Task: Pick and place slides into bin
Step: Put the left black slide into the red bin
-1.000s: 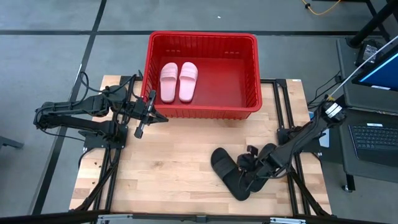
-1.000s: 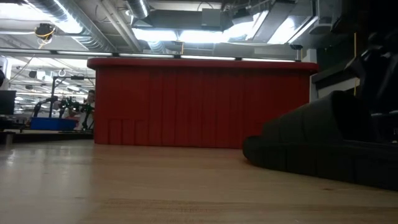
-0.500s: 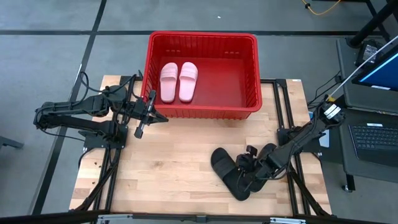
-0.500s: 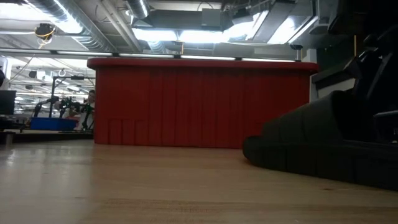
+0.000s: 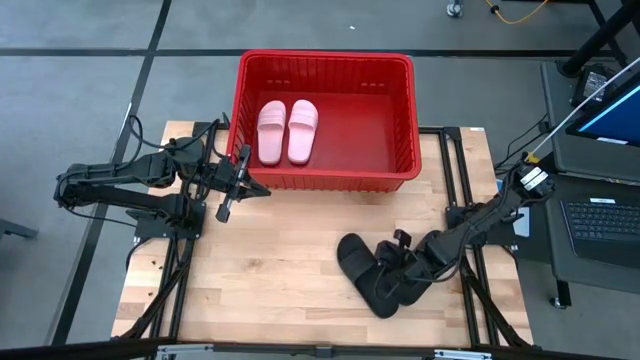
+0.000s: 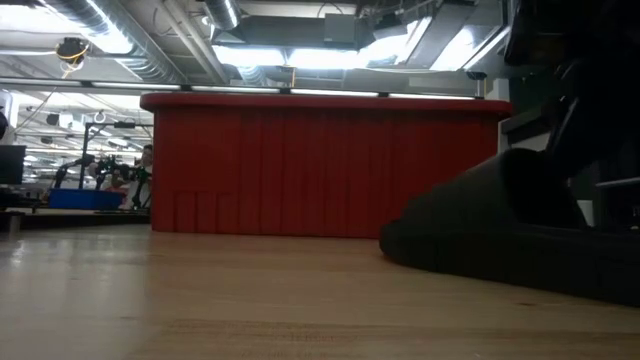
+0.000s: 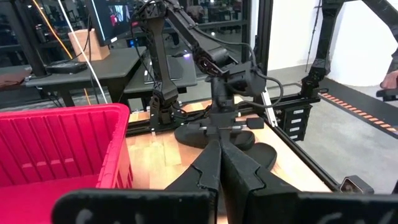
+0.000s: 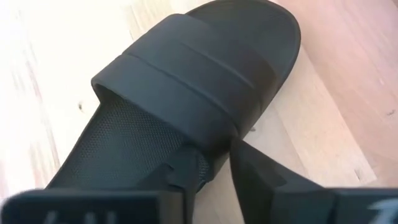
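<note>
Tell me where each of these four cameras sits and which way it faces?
High view: above the table, looking straight down; both arms, large red slotted plastic basket.
Low view: table height, looking level at the basket's wall.
Left wrist view: on the left arm, over its shut left pincer toward the right arm.
Right wrist view: on the right arm, right pincer at a black slide sandal.
Shared: high and right wrist both show that sandal.
</note>
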Available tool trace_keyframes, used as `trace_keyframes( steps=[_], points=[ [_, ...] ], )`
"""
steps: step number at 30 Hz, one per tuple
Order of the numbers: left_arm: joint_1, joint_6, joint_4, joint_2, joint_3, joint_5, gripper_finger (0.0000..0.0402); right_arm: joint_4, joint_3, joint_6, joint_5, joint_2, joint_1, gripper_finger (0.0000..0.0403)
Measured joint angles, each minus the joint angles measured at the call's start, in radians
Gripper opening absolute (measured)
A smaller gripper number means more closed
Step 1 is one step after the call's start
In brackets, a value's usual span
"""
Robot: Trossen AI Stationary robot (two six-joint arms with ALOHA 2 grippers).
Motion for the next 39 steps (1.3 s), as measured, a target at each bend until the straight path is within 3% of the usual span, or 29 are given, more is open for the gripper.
trace_keyframes(
  steps=[5, 13, 22, 28, 31, 35, 39],
  points=[
    [0.0, 0.0, 0.0, 0.0, 0.0, 0.0, 0.0005, 0.033, 0.0, -0.001, -0.013, 0.0, -0.008, 0.0015],
    [0.0, 0.0, 0.0, 0.0, 0.0, 0.0, 0.0003, 0.117, 0.0, 0.028, -0.016, 0.0, -0.008, 0.0008],
    [0.0, 0.0, 0.0, 0.0, 0.0, 0.0, 0.0003, 0.236, 0.0, 0.025, 0.135, 0.0, -0.008, 0.0008],
    [0.0, 0.0, 0.0, 0.0, 0.0, 0.0, 0.0003, 0.314, 0.0, 0.018, 0.347, 0.0, -0.025, 0.0008],
    [0.0, 0.0, 0.0, 0.0, 0.0, 0.0, 0.0002, 0.424, 0.0, -0.06, 0.457, 0.0, -0.044, 0.0008],
    [0.0, 0.0, 0.001, 0.0, 0.0, 0.0, 0.0002, 0.653, 0.003, -0.307, 0.511, -0.002, -0.076, 0.0008],
    [0.0, -0.001, 0.014, 0.0, 0.0, 0.0, 0.0002, 0.716, 0.061, -0.512, 0.601, -0.002, -0.115, 0.0008]
  ],
)
